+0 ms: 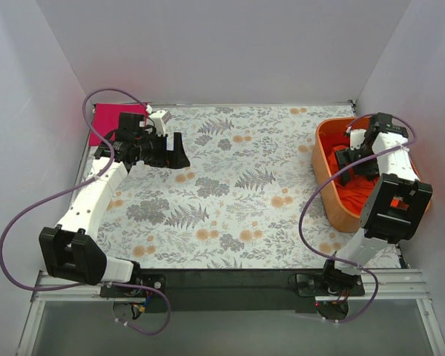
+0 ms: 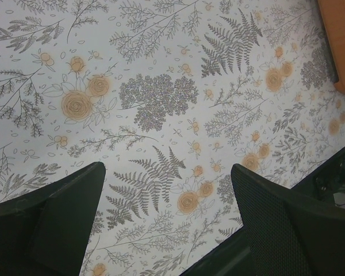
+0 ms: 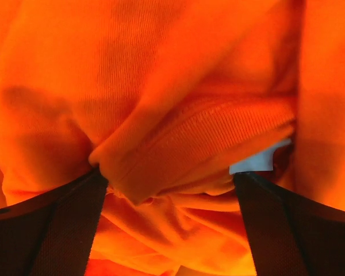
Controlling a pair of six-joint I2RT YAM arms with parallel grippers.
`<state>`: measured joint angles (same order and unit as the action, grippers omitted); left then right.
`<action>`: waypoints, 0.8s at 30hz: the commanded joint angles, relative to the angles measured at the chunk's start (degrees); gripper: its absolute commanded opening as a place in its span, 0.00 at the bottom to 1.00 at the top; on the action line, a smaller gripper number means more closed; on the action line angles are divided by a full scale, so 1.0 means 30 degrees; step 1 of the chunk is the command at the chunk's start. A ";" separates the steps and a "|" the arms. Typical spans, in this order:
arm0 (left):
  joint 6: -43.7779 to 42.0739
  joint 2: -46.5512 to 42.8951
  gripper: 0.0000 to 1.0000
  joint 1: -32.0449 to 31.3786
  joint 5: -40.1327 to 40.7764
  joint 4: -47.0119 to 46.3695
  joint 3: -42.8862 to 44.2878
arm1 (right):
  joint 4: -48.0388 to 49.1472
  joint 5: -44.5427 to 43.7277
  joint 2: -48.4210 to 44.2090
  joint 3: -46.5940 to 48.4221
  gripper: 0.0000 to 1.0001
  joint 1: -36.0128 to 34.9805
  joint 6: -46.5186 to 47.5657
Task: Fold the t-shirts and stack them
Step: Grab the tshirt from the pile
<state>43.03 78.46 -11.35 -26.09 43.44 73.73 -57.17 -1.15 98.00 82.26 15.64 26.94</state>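
A magenta-pink t-shirt [image 1: 115,119] lies folded flat at the table's back left corner. My left gripper [image 1: 179,152] hovers just right of it over the floral tablecloth, open and empty; in the left wrist view [image 2: 168,195] only cloth pattern shows between its fingers. A bright orange t-shirt [image 1: 356,194] lies crumpled in the orange tub [image 1: 322,178] at the right. My right gripper [image 1: 354,165] is down in the tub, open, its fingers either side of the shirt's ribbed collar [image 3: 207,138] with a white label [image 3: 259,161]. I cannot make out a separate deeper red shirt.
The floral tablecloth [image 1: 237,185] covers the table between the arms. The tub's corner shows at the upper right of the left wrist view [image 2: 339,34]. White walls close the table at the back and both sides. Purple cables loop off each arm.
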 commanded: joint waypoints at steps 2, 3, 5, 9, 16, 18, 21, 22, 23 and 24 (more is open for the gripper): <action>-0.0367 -0.0136 0.91 0.0093 0.0141 0.0285 -0.0027 | -0.0248 -0.0233 -0.0379 -0.0700 0.87 0.0090 -0.0103; -0.0396 -0.0136 0.91 0.0093 0.0170 0.0256 0.0031 | -0.0396 -0.0030 -0.0786 -0.0643 0.69 0.0061 -0.0074; -0.0396 -0.0107 0.91 0.0093 0.0112 0.0256 0.0061 | -0.0893 0.0176 -0.1256 -0.0030 0.41 0.0119 0.0014; -0.0280 -0.0136 0.91 0.0093 -0.0093 -0.0006 0.0149 | -0.1743 0.0822 -0.3040 0.1756 0.02 0.0207 0.0277; 0.0218 -0.0282 0.91 0.0093 -0.0416 -0.0359 0.0237 | -0.2126 0.2166 -0.4832 0.7407 0.01 0.0266 0.1039; 0.0335 -0.0400 0.91 0.0094 -0.0270 -0.0504 0.0236 | -0.2039 0.3305 -0.4921 0.9860 0.01 0.0266 0.1040; 0.0336 -0.0663 0.91 0.0093 -0.0124 -0.0593 0.0178 | -0.1863 0.5382 -0.4542 1.2591 0.01 0.0266 0.0573; 0.0336 -0.0693 0.91 0.0093 -0.0036 -0.0622 0.0149 | -0.1717 0.5914 -0.4395 1.4514 0.01 0.0266 0.0107; 0.0336 -0.0751 0.91 0.0122 -0.0006 -0.0623 0.0235 | -0.1397 0.6471 -0.4046 1.5375 0.01 0.0266 -0.0072; 0.0336 -0.0751 0.91 0.0123 -0.0035 -0.0594 0.0323 | -0.1133 0.7694 -0.3926 1.6311 0.01 0.0266 -0.0276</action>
<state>43.75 78.46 -11.35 -26.15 42.41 73.73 -64.16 12.03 85.67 123.68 16.14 28.21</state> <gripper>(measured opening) 0.910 0.075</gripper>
